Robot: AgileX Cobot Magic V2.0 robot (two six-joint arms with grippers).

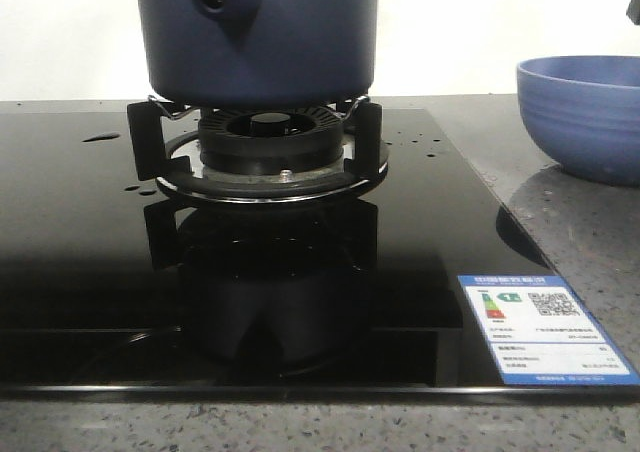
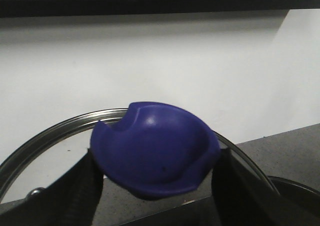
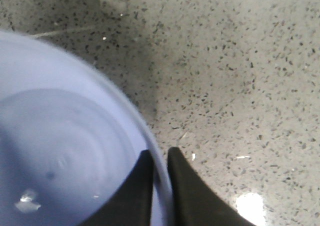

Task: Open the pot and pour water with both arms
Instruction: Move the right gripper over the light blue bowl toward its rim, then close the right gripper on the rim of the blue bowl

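Note:
The dark navy pot (image 1: pixel 258 37) stands on the gas burner (image 1: pixel 262 142); its top is cut off by the front view. My left gripper (image 2: pixel 157 158) is shut on the blue knob (image 2: pixel 155 146) of a glass lid with a metal rim (image 2: pixel 50 128) and holds it up in front of the white wall. My right gripper (image 3: pixel 160 153) is shut on the rim of the paler blue bowl (image 3: pixel 65 151), one finger inside and one outside. Water shows as small drops and a thin puddle (image 1: pixel 100 137) on the black glass hob. Only a bit of my right gripper shows in the front view, at the right edge.
The paler blue bowl (image 1: pixel 585 112) sits on the speckled grey counter (image 1: pixel 580 232) to the right of the hob. The black glass hob (image 1: pixel 80 262) has a blue-and-white energy label (image 1: pixel 545 329) at its front right corner. A white wall stands behind.

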